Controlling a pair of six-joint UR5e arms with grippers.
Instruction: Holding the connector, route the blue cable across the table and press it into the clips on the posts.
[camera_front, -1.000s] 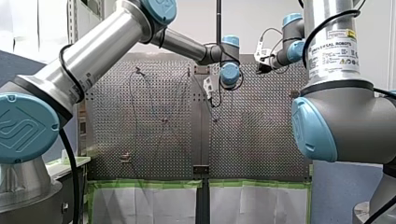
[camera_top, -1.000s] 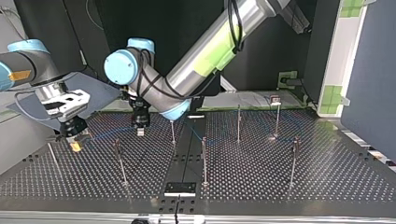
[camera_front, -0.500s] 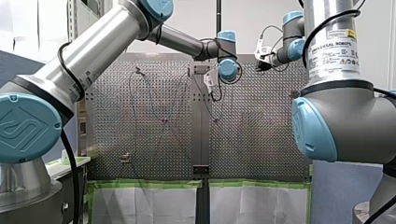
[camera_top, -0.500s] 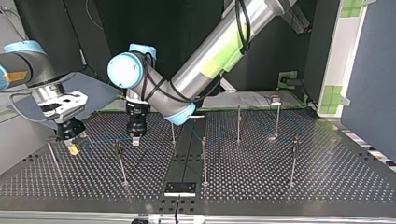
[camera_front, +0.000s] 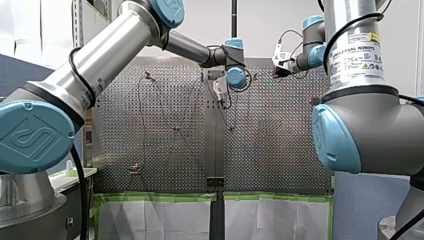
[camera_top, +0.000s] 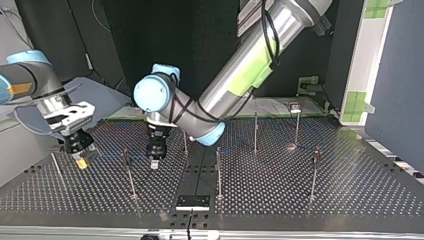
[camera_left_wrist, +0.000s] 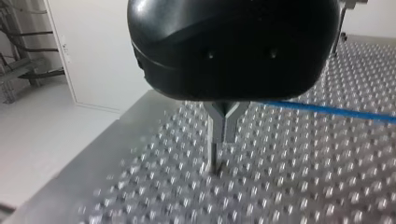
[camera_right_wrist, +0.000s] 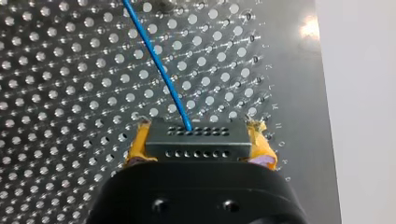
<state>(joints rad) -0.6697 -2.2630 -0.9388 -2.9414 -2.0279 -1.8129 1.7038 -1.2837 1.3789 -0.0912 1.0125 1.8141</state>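
Right gripper (camera_right_wrist: 198, 148) pinches the connector (camera_right_wrist: 196, 139) in its yellow pads (camera_right_wrist: 136, 148); mid-routing, you next need the blue cable (camera_right_wrist: 156, 65) pressed into a post (camera_top: 131, 180).

Top view: right pincer (camera_top: 80, 160), connector (camera_right_wrist: 196, 140) in it, far left over table (camera_top: 350, 190); left pincer (camera_top: 155, 165) to its right, between posts (camera_top: 129, 172).

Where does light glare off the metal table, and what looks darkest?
Right wrist view: a bright glare patch on the table, beyond the connector; top view: a small glint at the foot of a far post; left wrist view: my left gripper has a black housing that looks darkest, against a pale wall.
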